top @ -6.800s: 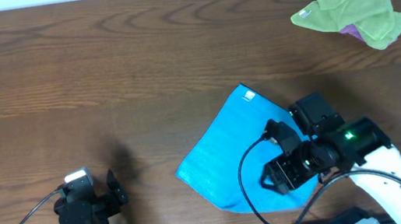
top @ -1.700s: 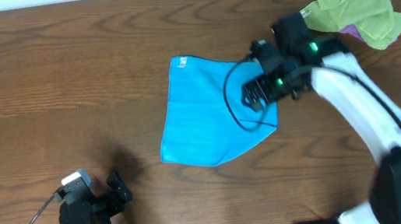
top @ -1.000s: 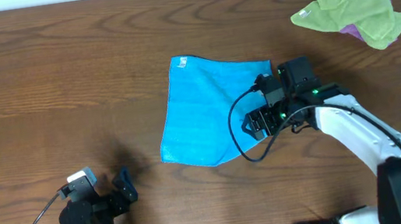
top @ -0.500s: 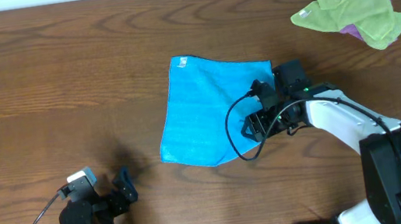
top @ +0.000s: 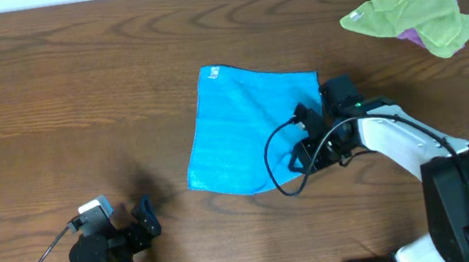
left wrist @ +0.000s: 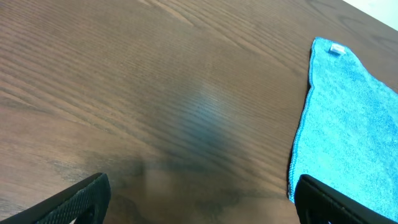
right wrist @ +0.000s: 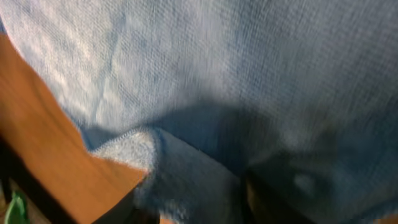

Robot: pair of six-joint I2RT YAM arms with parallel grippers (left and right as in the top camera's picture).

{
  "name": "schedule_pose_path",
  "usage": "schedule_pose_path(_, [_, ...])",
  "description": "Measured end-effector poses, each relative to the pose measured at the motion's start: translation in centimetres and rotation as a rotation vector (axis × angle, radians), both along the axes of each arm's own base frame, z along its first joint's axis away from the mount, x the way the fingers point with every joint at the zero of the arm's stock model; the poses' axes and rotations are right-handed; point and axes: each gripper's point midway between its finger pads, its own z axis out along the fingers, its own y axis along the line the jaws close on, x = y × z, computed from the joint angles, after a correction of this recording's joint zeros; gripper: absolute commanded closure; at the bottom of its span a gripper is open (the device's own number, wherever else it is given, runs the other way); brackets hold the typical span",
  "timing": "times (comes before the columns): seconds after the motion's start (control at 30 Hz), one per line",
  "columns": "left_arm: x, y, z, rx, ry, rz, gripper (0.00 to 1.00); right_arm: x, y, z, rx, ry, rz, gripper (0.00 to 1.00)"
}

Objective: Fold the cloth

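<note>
One sky-blue cloth (top: 244, 130) was seen spread nearly flat near the middle of the wooden table (top: 71, 80), with a single small white tag (top: 213, 72) at its far left corner. Three cloths were counted in all: a yellow-green cloth (top: 405, 6) lay bunched at the far right corner of the table, well apart from the blue one, and one purple cloth (top: 407, 33) was partly visible beneath it. Two arms were counted. The right gripper (top: 305, 139) was placed low over the right edge of the cloth; in the right wrist view the frame was filled by blue fabric (right wrist: 217, 74), with one corner curled up over the wood, and it could not be told whether the jaws were parted or closed on it. The left gripper (top: 142, 222) was held near the front left of the table, apart from the cloth, and its two fingertips (left wrist: 81, 199) were seen spread wide with nothing between them. In the left wrist view the cloth (left wrist: 348, 137) and its tag (left wrist: 336, 50) were seen to the right.
</note>
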Motion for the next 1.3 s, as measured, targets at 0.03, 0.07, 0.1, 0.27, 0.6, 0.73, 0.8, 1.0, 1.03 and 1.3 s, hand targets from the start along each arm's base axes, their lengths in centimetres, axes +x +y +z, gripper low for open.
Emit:
schedule_pose_path(0.03, [0.0, 0.0, 0.0, 0.000, 0.000, 0.000, 0.05, -0.3, 0.0, 0.2, -0.001, 0.007, 0.003, 0.58])
schedule_pose_path(0.07, [0.0, 0.0, 0.0, 0.000, 0.000, 0.000, 0.05, -0.5, -0.1, 0.4, -0.002, 0.011, 0.007, 0.58])
schedule_pose_path(0.1, [0.0, 0.0, 0.0, 0.000, 0.000, 0.000, 0.05, -0.7, -0.1, 0.7, -0.002, 0.010, 0.009, 0.57])
schedule_pose_path(0.27, [0.0, 0.0, 0.0, 0.000, 0.000, 0.000, 0.05, -1.8, -0.7, 2.5, -0.019, 0.004, 0.015, 0.53])
schedule_pose_path(0.6, [0.0, 0.0, 0.0, 0.000, 0.000, 0.000, 0.05, -4.9, -1.9, 3.7, -0.074, 0.089, 0.013, 0.53])
schedule_pose_path(0.73, [-0.1, -0.2, -0.2, -0.005, 0.008, -0.007, 0.04, -4.7, -1.9, 4.2, -0.071, 0.072, 0.000, 0.54])
schedule_pose_path(0.8, [-0.2, -0.6, -0.2, -0.020, 0.012, -0.029, 0.04, -4.3, -1.9, 4.9, -0.064, 0.025, -0.005, 0.52])
schedule_pose_path(1.0, [-2.2, -1.8, -1.0, -0.066, 0.136, -0.081, 0.04, -2.9, -2.1, 9.9, -0.032, -0.218, -0.055, 0.43])
schedule_pose_path(1.03, [-2.6, -1.9, -1.0, -0.071, 0.168, -0.084, 0.04, -2.9, -2.2, 10.7, -0.029, -0.254, -0.066, 0.42])
schedule_pose_path(1.3, [-1.7, -3.6, 6.7, -0.151, 0.285, -0.160, 0.04, -4.6, -3.1, 14.2, -0.001, -0.365, -0.170, 0.18])
